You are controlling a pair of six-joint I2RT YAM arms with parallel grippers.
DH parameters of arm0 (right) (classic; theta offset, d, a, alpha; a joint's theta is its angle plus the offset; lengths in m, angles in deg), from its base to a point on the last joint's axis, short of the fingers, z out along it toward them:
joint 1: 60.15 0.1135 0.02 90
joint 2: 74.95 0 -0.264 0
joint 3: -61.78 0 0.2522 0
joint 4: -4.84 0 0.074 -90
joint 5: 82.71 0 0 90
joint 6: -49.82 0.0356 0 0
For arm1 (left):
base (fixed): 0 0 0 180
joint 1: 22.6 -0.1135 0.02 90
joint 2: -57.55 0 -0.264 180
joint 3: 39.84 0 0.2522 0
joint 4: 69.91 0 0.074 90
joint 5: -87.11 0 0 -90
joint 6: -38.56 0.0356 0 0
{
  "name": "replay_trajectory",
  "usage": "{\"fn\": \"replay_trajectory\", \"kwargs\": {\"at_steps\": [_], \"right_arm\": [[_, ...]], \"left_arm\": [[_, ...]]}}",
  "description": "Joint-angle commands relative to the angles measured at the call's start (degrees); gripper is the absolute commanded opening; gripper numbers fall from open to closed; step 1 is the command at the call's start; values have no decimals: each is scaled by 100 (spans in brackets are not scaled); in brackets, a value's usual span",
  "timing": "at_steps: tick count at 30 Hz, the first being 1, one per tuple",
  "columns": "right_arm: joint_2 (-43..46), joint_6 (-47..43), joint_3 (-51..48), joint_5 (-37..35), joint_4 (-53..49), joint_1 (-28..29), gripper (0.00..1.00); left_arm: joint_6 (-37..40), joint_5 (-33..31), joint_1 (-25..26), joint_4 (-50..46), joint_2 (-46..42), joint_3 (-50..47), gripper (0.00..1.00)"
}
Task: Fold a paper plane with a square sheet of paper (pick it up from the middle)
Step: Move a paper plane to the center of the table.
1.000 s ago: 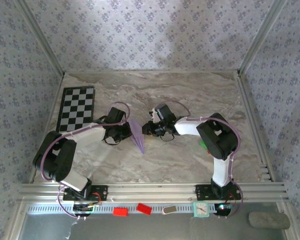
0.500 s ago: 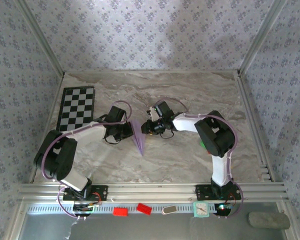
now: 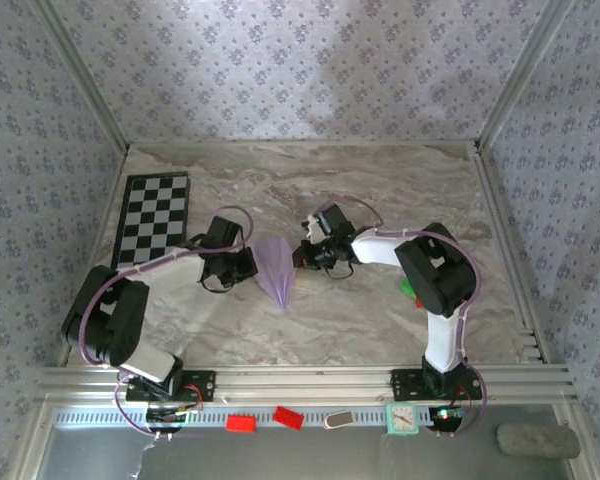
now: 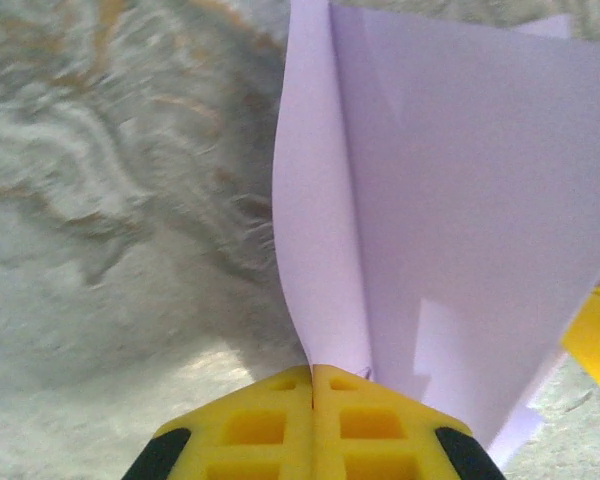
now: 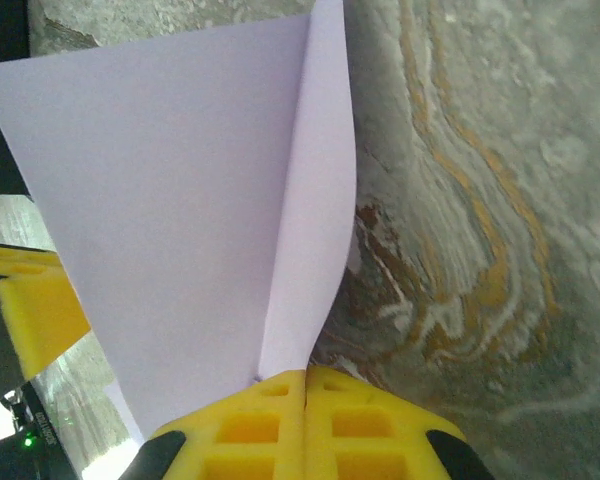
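Observation:
The pale lilac paper plane is a pointed dart with its tip toward the near edge, hanging between the two grippers at mid-table. My left gripper is shut on its left flap and my right gripper on its right flap. In the left wrist view the yellow fingertips are pressed together on a curved flap of the paper plane. The right wrist view shows the same, the gripper pinching a flap of the paper plane; the left arm's yellow finger shows beyond.
The black-and-white checkerboard lies at the far left of the marble table. A green block sits by the right arm. Red blocks and a small teal clock rest beyond the front rail.
The two grippers have drawn slightly apart, the left one moving left. The plane, a narrow sliver before, now spreads wider between them.

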Motion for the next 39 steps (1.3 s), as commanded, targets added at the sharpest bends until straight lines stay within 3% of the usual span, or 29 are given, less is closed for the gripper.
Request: {"fn": "replay_trajectory", "kwargs": {"at_steps": [1, 6, 12, 16, 22, 30, 39], "right_arm": [[254, 275, -230, -213, 189, -25, 2], [253, 480, -382, -222, 400, -12, 3], [259, 525, -332, -190, 395, 19, 3], [311, 564, -328, -230, 359, 60, 3], [312, 582, -279, -287, 297, 109, 3], [279, 559, -213, -310, 219, 141, 3], [260, 558, -201, -305, 221, 146, 3]], "left_arm": [[-179, -7, -66, 74, -273, -232, 0], [-221, 8, -93, 98, -341, -344, 7], [-278, 59, -52, -114, -599, -152, 24], [-475, 24, 174, -214, -1013, -160, 34], [-1114, 109, 680, 280, -1186, -555, 42], [-1195, 280, 961, 620, -657, -481, 44], [-1108, 428, 1110, 657, -369, -230, 28]]}}
